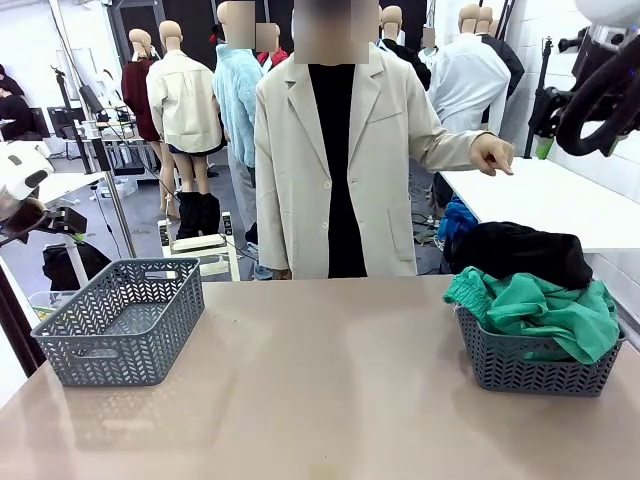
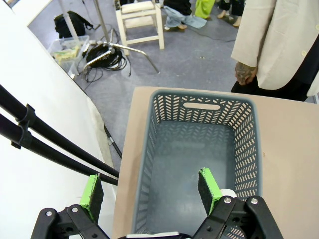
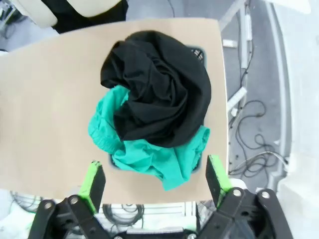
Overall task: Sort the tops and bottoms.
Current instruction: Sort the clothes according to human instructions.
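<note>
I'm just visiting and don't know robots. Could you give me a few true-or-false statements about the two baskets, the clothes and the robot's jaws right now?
1. The black garment lies on top of the green garment in the right basket. True.
2. The left basket is full of clothes. False: nothing lies in it.
3. The right gripper clamps the green garment. False: its jaws stand open above the pile, holding nothing.
4. The left gripper hangs open over the left basket. True.
5. The person's hand rests on the table. False: it is raised, off to the side.
</note>
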### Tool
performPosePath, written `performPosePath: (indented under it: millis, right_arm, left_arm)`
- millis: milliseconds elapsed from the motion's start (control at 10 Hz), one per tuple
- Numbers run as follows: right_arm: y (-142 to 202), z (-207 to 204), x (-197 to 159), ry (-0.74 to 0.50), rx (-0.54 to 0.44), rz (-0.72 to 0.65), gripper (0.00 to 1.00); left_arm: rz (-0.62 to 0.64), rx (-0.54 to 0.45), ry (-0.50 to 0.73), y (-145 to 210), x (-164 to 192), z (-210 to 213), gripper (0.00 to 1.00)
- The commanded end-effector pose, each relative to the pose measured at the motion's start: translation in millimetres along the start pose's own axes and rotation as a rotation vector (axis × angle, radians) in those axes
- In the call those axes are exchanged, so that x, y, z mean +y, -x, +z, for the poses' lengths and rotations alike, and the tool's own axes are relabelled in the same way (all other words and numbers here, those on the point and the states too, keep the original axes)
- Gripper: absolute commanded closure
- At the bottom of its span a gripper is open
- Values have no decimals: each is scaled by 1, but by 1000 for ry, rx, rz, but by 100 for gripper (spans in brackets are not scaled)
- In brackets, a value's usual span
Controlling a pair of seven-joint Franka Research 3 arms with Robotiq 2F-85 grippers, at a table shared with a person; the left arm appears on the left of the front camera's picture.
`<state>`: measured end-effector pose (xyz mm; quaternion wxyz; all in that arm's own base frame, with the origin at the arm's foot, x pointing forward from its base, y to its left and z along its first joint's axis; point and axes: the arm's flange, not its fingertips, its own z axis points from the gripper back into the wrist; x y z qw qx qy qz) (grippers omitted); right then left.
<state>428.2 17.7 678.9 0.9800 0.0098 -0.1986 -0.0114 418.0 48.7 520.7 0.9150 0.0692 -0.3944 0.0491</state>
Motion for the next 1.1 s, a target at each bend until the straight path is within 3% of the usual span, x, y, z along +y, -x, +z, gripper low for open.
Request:
performPosePath:
  millis: [0,1000]
  right_arm:
    - [6,-5,-2,6,5,0,0]
    - [6,-5,-2,6,5,0,0]
  left_arm:
    - [21,3,-8,1,-2,1,0]
    - [21,3,-8,1,-2,1,0]
